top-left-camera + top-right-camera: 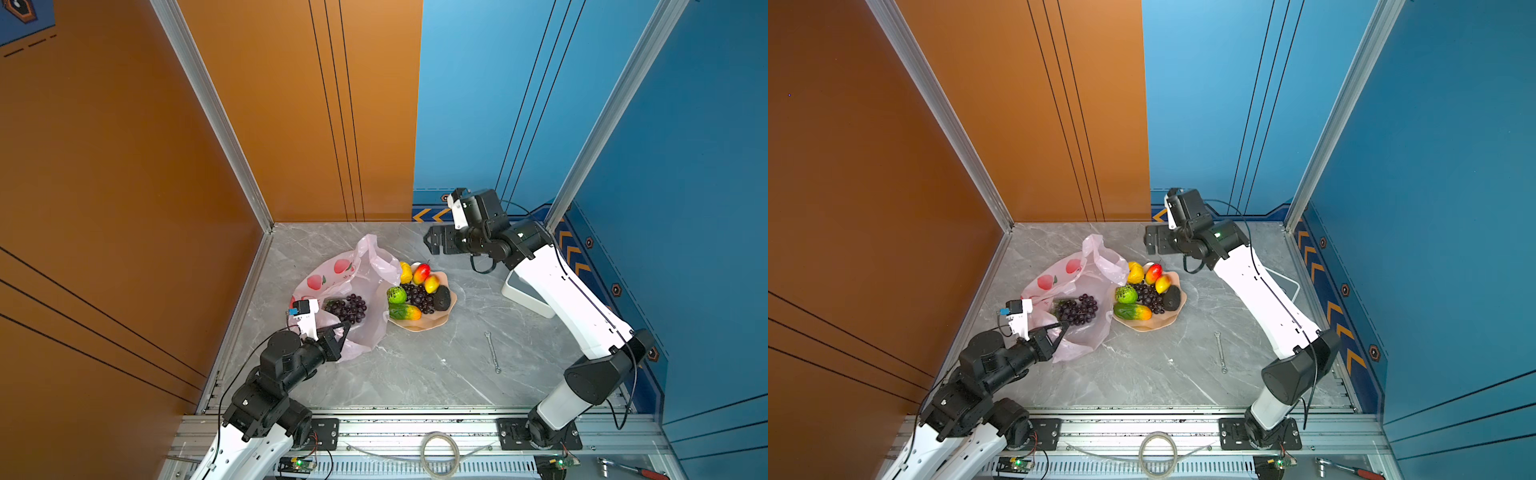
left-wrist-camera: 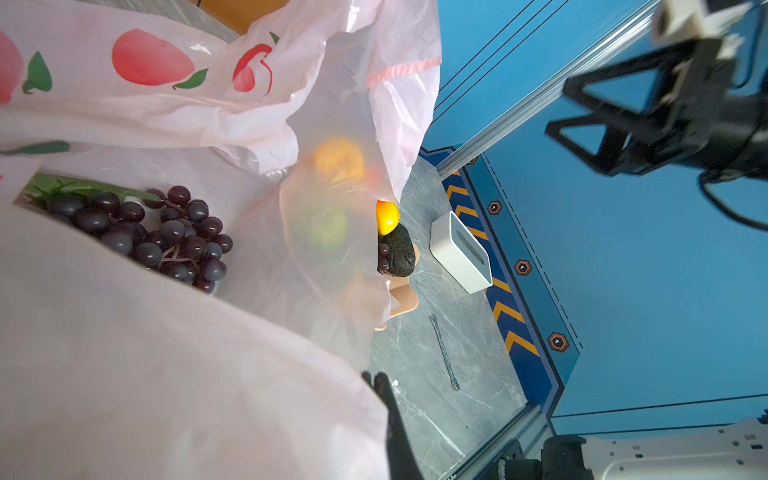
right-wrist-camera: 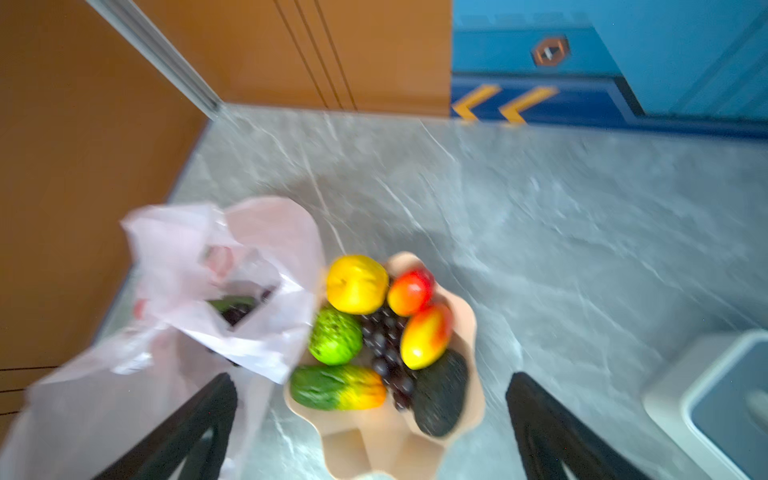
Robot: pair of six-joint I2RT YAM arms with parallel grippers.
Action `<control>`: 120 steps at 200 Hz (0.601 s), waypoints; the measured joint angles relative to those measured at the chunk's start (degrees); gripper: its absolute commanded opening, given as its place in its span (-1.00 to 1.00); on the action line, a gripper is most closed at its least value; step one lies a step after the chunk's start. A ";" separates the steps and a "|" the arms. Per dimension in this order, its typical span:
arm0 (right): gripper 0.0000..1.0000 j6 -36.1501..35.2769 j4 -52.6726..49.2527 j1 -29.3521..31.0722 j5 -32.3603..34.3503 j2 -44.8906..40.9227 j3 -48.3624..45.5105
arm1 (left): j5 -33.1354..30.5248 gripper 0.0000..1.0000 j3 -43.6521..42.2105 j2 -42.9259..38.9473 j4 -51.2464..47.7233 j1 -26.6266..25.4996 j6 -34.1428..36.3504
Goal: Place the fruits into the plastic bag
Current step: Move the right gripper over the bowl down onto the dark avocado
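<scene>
Left gripper [image 1: 344, 327] pinches the plastic bag [image 1: 332, 274] at its rim so the mouth gapes, one grape bunch [image 1: 347, 308] lying inside, while right gripper [image 1: 430, 243] hangs wide and empty near the bowl [image 1: 424, 327] holding the other fruits [image 1: 419, 293].

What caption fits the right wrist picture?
Open right gripper aimed at the peach bowl of toy fruits, beside the plastic bag holding one grape bunch.

The grey marbled table [image 1: 415, 374] carries a pale-pink plastic bag [image 1: 332, 274] just beside a peach bowl [image 1: 424, 326], with a thin wrench [image 1: 492, 352] and a white box [image 1: 524, 296] lying apart.
</scene>
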 measured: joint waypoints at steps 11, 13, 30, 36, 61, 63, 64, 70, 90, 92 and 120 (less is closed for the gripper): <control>0.98 0.20 -1.49 -0.68 0.92 -0.11 -4.20 | 0.00 -1.00 0.00 0.09 0.13 0.00 -0.02; 0.98 0.20 -1.66 -0.72 0.94 -0.11 -4.92 | 0.02 -1.00 0.00 0.09 0.13 0.00 -0.02; 0.97 0.22 -3.17 -0.96 1.42 0.07 -9.84 | 0.02 -1.00 0.02 0.22 0.33 -0.09 0.00; 0.97 0.22 -3.48 -0.96 1.51 0.13 -10.97 | 0.02 -1.00 0.04 0.24 0.31 -0.17 0.00; 0.89 0.22 -3.45 -0.96 1.46 1.03 -13.31 | 0.02 -1.00 0.22 0.33 0.33 -0.33 0.00; 0.88 0.15 -3.41 -0.96 1.44 1.25 -13.38 | 0.02 -1.00 0.24 0.33 0.33 -0.33 0.00; 0.87 0.15 -3.41 -0.96 1.42 1.31 -13.40 | 0.02 -1.00 0.26 0.33 0.33 -0.33 -0.02; 0.86 0.13 -3.37 -0.96 1.33 1.88 -13.53 | 0.02 -1.00 0.35 0.33 0.31 -0.33 0.00; 0.78 -0.04 -2.60 -0.96 0.48 4.13 -14.53 | 0.02 -1.00 0.83 0.44 0.33 -0.33 0.00; 0.77 -0.07 -2.54 -0.96 0.35 4.31 -14.62 | 0.02 -1.00 0.85 0.44 0.33 -0.33 0.00; 0.74 -0.50 -1.20 -0.96 -1.51 7.85 -16.04 | 0.02 -1.00 1.01 0.44 0.31 -0.37 0.00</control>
